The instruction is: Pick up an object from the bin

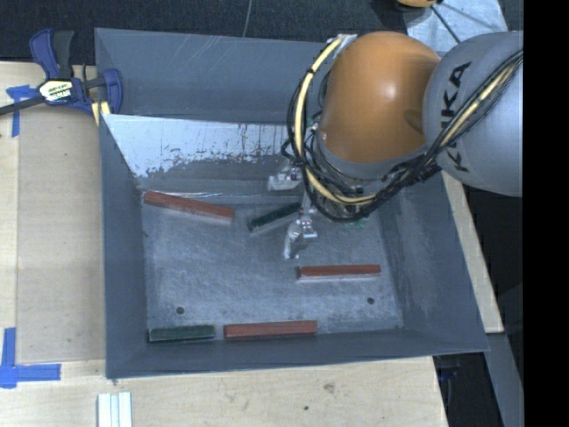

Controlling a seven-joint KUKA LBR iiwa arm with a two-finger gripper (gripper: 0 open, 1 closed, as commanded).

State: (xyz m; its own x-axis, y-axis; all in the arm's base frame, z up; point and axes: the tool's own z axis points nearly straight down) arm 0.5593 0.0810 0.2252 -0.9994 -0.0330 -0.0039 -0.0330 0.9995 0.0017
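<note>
We saw one red bar (188,206) far left, a second red bar (338,272) right. The claw (297,237) hung beside a green bar (274,218); we could not tell its spread.

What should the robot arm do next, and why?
Probably shift slightly toward the view's left and lower onto the dark green stick. The gripper hangs just beside that stick's right end, and the red stick lies a bit farther off.

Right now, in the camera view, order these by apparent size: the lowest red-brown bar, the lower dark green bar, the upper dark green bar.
1. Lowest red-brown bar
2. Lower dark green bar
3. Upper dark green bar, though the gripper may hide its right end.
</note>
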